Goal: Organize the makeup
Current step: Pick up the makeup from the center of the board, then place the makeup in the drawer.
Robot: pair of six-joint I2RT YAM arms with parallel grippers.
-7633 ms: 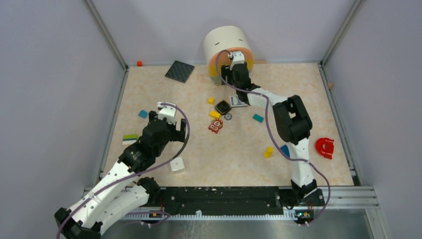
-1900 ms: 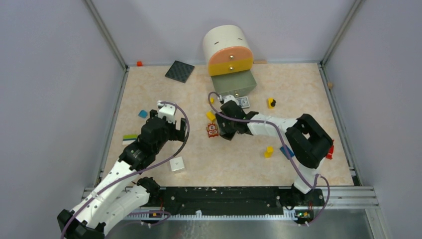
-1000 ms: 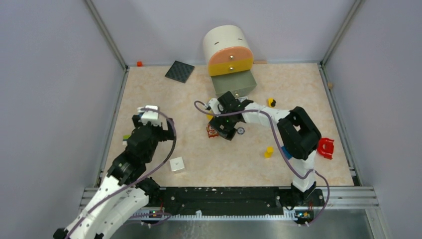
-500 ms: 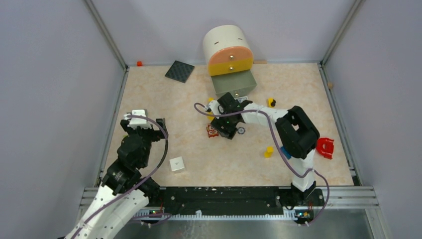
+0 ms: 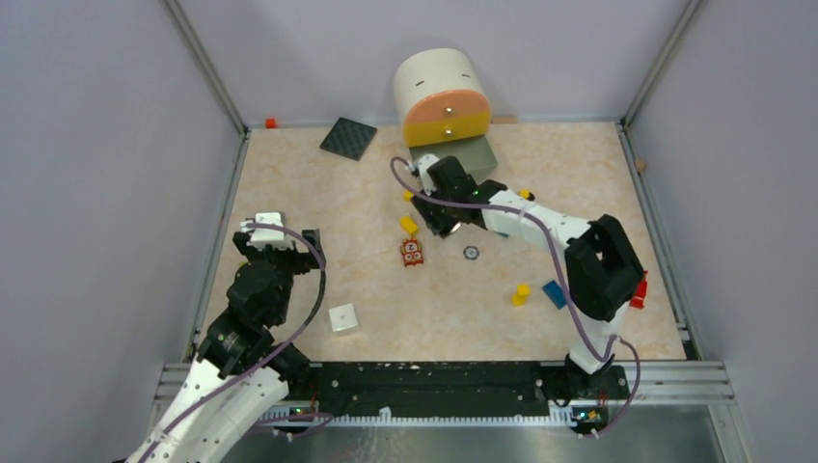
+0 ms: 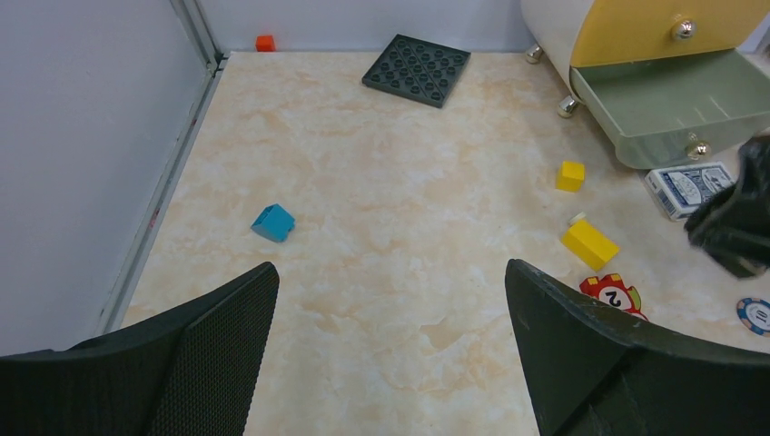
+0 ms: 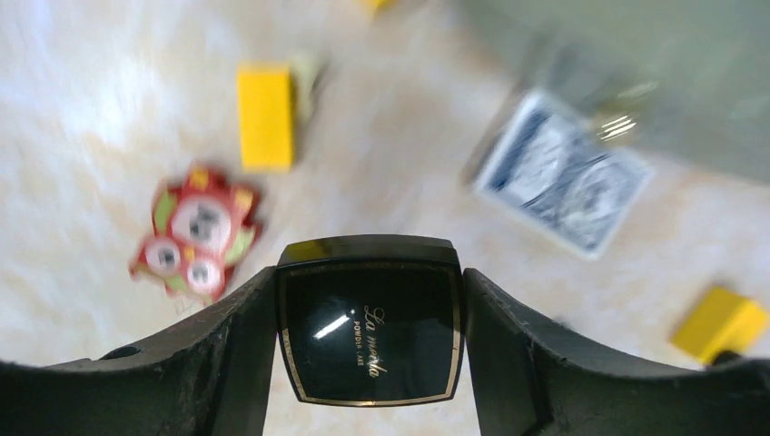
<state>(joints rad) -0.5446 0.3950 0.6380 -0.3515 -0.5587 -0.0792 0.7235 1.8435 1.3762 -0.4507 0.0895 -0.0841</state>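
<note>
Left hand spread wide, right hand gripping

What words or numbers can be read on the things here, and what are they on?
"La m…" in gold script, the rest unclear: lid of the black compact.
"POWDER CAKE": small gold print just below it, same lid.
"2": on the red toy.
Blue chip: marks too small to read.
Card deck: back pattern only, nothing readable.

Compact: glossy blk plastic.
</note>
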